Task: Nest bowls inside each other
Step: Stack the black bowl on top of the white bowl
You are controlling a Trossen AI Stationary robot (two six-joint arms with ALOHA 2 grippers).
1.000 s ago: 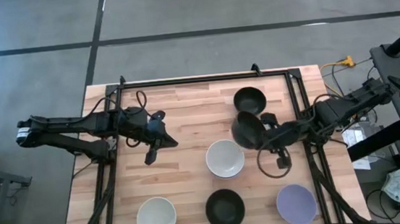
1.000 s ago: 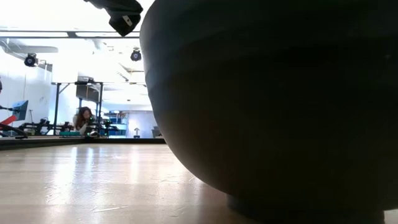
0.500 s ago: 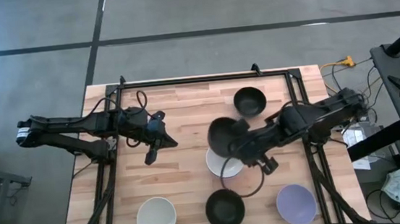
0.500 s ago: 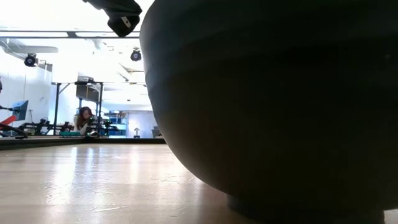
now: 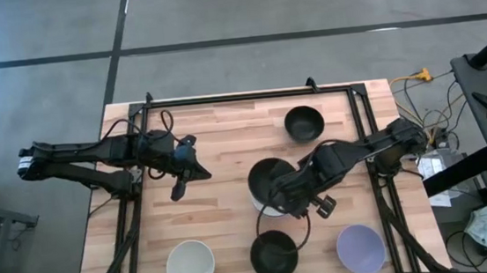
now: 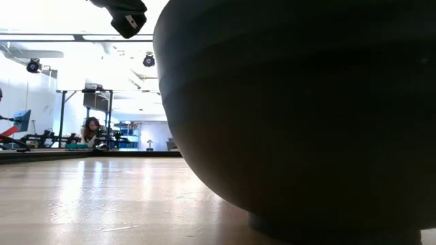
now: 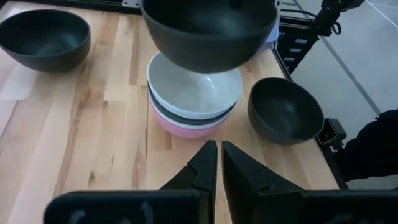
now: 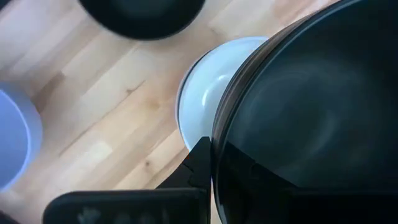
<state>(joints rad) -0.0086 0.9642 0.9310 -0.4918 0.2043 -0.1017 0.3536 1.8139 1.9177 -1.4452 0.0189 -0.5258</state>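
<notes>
My right gripper (image 5: 291, 191) is shut on a black bowl (image 5: 270, 179) that hangs over a stack of bowls (image 7: 194, 99) in the middle of the table. The stack has a white bowl (image 8: 204, 93) on top, a dark one under it and a pink one at the bottom. Another black bowl (image 5: 304, 122) stands on the table farther back. A third black one (image 5: 273, 254) stands at the near edge between a white bowl (image 5: 190, 265) and a lavender bowl (image 5: 360, 248). My left gripper (image 7: 219, 167) waits shut left of the stack, above the table. My right gripper holds the black bowl by its rim (image 8: 217, 146), on the side toward the table's right edge. One finger (image 8: 200, 163) shows outside the wall; the other is lost against the dark inside. The fingers point down from above. The bowl hangs mouth up, clear of the white bowl.
The near black bowl (image 6: 293, 116) fills most of the low view. Black frame rails (image 5: 363, 135) run along the table's left, right and far edges. Bare wood lies between my left gripper and the stack.
My right gripper has carried the black bowl from beside the far black bowl toward the table's left and near edges, until it hangs over the stack. Its wrist has rolled and tipped to point more steeply down. The bowl stays lifted clear.
</notes>
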